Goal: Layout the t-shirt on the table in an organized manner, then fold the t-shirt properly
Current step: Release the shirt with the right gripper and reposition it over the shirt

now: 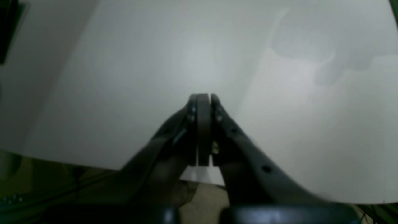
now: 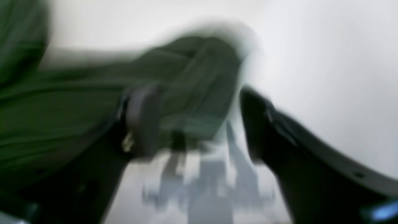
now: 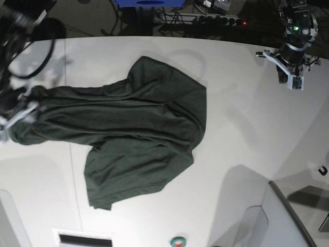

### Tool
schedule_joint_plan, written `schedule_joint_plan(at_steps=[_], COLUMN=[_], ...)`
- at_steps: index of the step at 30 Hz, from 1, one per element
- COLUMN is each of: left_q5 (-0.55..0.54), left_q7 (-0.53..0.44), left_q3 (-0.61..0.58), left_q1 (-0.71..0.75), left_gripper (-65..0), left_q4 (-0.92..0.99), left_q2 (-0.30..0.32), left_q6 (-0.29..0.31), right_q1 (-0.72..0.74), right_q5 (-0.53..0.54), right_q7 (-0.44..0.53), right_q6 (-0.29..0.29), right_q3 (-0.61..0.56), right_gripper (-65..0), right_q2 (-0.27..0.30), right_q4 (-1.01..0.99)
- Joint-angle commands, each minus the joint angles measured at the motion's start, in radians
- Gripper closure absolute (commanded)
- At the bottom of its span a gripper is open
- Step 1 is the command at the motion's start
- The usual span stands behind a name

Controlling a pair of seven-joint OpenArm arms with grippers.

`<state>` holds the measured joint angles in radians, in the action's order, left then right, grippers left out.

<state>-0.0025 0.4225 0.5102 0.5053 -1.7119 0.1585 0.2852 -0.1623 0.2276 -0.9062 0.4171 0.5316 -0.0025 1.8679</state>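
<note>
Blurred t-shirt [image 2: 77, 102] between parted end effector [image 2: 199, 124] fingers

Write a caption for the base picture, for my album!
Green t-shirt lies crumpled across the white table, right gripper at its edge, left gripper far off.

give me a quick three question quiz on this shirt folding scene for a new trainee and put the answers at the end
1. True or false: the dark green short-sleeved t-shirt lies flat and neatly spread on the large white table.
2. Which gripper stands at the shirt's edge with its jaws apart? A) the left gripper B) the right gripper C) both
3. Fill in: in the left wrist view, the left gripper's jaws are ____ with nothing between them.

Key
1. False: it is rumpled, stretched toward the right arm's side, with folds and an overlapping lower part.
2. B: its jaws stand apart with green cloth between them, though blur hides whether they touch it.
3. Shut: it hangs over bare table, away from the shirt.
</note>
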Motion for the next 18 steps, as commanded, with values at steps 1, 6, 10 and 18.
schedule_joint_plan(at_steps=[1, 6, 10, 18], left_q5=[0.002, 0.002, 0.002, 0.002], left_q7=[-0.02, -0.02, -0.021, -0.021], left_q3=[0.008, 0.009, 0.009, 0.104], left_q1=[0.002, 0.002, 0.003, 0.01], left_gripper=[0.0, 0.0, 0.0, 0.0], left_q4=[-0.018, -0.017, -0.009, -0.007], left_q2=[0.014, 0.022, 0.048, 0.043], left_q6=[-0.008, -0.008, -0.008, -0.007], right_q1=[-0.043, -0.176, -0.182, -0.072], right_q5=[0.017, 0.06, 0.063, 0.183], right_q7=[-0.003, -0.001, -0.001, 0.002], right_q6=[0.019, 0.024, 0.024, 0.024], right_q3=[-0.038, -0.218, -0.334, -0.327], right_gripper=[-47.6, -50.9, -50.7, -50.7], right_q2=[-0.015, -0.09, -0.1, -0.101], right_q4=[0.042, 0.045, 0.011, -0.296])
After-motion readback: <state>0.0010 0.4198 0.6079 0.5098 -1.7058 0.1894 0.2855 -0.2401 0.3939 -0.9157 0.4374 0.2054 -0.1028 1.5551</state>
